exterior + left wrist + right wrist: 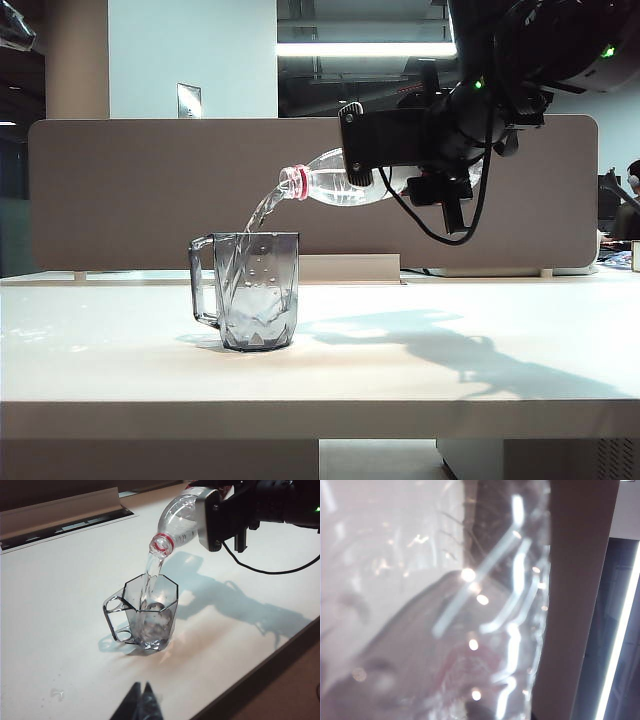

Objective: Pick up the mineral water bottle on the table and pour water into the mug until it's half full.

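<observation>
One view shows left fingers [141, 700], shut

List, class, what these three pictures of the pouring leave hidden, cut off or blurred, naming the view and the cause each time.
- Bottle label and base: exterior view, covered by the right end effector clamped round it.
- Right end effector's fingers: right wrist view, a blurred close-up of the bottle fills it.
- Left end effector: left wrist view, cut off by the frame edge; only its closed tips show.
- Water level in the mug: blurred by facets and splashing.
</observation>
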Controlling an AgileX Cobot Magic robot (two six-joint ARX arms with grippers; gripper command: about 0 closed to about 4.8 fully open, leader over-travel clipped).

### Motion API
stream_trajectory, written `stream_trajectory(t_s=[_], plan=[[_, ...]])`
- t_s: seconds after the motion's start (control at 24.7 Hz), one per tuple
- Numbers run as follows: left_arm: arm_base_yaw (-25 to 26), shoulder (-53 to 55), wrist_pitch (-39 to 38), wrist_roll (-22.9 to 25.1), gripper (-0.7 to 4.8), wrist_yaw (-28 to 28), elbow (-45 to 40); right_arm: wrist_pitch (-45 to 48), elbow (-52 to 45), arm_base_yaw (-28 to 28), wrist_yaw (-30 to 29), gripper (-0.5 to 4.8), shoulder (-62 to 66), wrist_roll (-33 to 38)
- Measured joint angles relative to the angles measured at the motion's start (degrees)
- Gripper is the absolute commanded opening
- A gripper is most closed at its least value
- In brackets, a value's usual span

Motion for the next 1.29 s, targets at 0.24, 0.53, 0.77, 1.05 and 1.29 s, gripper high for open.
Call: stream_trajectory(t_s=[0.24, 0.53, 0.77, 1.05, 1.29], plan=[[0.0, 0.0, 0.0, 0.02, -0.05, 0.0, 0.02, 2.38, 0.0, 0.0, 1.09, 2.11, 0.0, -0.09], [0.0, 0.0, 0.0, 0.0, -0.05, 0.0, 0.0, 3.17, 0.0, 0.0, 2.21, 2.11, 0.0, -0.09], [0.0, 0.0, 0.0, 0.0, -0.05, 0.0, 0.02, 3.17, 0.02, 0.0, 2.75, 2.11, -0.02, -0.09], [0.0, 0.0, 0.0, 0.0, -0.05, 0.0, 0.02, 3.19, 0.02, 0.0, 2.75, 2.11, -0.02, -0.07], [0.0, 0.0, 0.0, 0.0, -0.05, 0.0, 0.02, 3.19, 0.02, 0.0, 2.71, 2.11, -0.02, 2.51]])
